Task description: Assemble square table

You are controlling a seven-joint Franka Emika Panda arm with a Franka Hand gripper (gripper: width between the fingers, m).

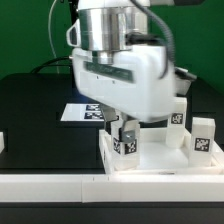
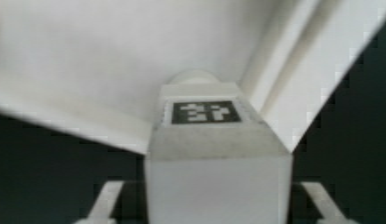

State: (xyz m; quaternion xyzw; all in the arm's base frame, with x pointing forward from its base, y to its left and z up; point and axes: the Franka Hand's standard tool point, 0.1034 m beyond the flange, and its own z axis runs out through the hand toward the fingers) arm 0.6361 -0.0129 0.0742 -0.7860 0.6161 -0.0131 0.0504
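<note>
The white square tabletop (image 1: 155, 163) lies at the exterior view's right, its raised rim up. Two short white tagged legs (image 1: 178, 113) (image 1: 203, 136) stand upright at its far and right corners. A third leg (image 1: 126, 141) stands upright at its near left corner, between my gripper's (image 1: 125, 133) jaws. In the wrist view this leg (image 2: 216, 150) fills the middle, tag facing the camera, with the tabletop (image 2: 83, 70) beyond it. My gripper (image 2: 213, 208) is closed on the leg.
The marker board (image 1: 84, 112) lies flat on the black table behind the gripper. A long low white border bar (image 1: 60, 186) runs along the front edge. A small white piece (image 1: 2, 143) sits at the exterior view's far left.
</note>
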